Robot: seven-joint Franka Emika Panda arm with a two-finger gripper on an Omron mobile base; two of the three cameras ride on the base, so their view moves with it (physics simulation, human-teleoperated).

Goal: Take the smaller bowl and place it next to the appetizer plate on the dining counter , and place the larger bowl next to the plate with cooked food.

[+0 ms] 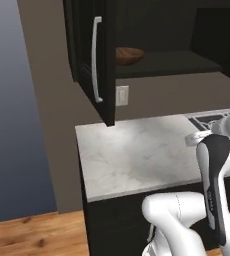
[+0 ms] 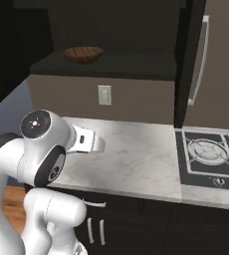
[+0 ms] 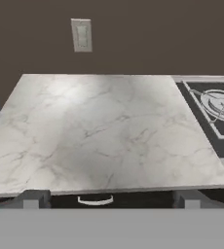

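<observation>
Up in open cabinet (image 1: 94,60), smaller bowl (image 1: 129,55) half hidden behind door; tool (image 3: 109,199) spread wide, holding nothing.

A smooth, shiny white arm (image 1: 177,220) is seen, made of fat rounded tubes. Its joints are joined by dark grey, nearly black bands. A long black stripe (image 1: 213,185) with a row of tiny pale dots is carried along one link in the left base view. A round dark grey cap (image 2: 37,124) is seen on the big elbow in the right base view, ringed in white, with a small white dot and tiny pale marks on it. Two small dark grey finger tips (image 3: 34,198), blocky and flat-topped, are seen at the bottom of the hand view.
</observation>
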